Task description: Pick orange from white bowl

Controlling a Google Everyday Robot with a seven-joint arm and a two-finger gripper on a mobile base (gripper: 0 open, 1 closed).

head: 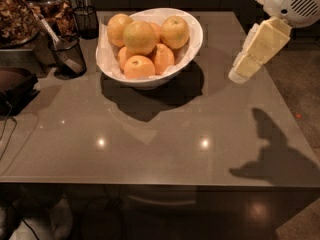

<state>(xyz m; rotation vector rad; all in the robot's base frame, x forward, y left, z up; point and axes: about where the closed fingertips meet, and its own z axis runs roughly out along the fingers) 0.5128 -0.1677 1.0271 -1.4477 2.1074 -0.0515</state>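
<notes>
The white bowl point(192, 45) stands at the back middle of the grey table and holds several round fruits. A large pale yellow-orange orange point(139, 37) sits on top at the middle, with two similar ones beside it point(175, 31) point(118, 27). Smaller, deeper-orange fruits point(139, 67) lie at the bowl's front. My gripper point(241, 73) hangs in the air to the right of the bowl, above the table's right side, pointing down and left, holding nothing. It is well apart from the bowl.
Two dark mesh cups point(68, 55) point(85, 21) stand left of the bowl, one with a utensil in it. A container of brown dried material point(17, 16) and a dark object point(15, 86) sit at the far left. The table's right edge point(292, 119) lies below the arm.
</notes>
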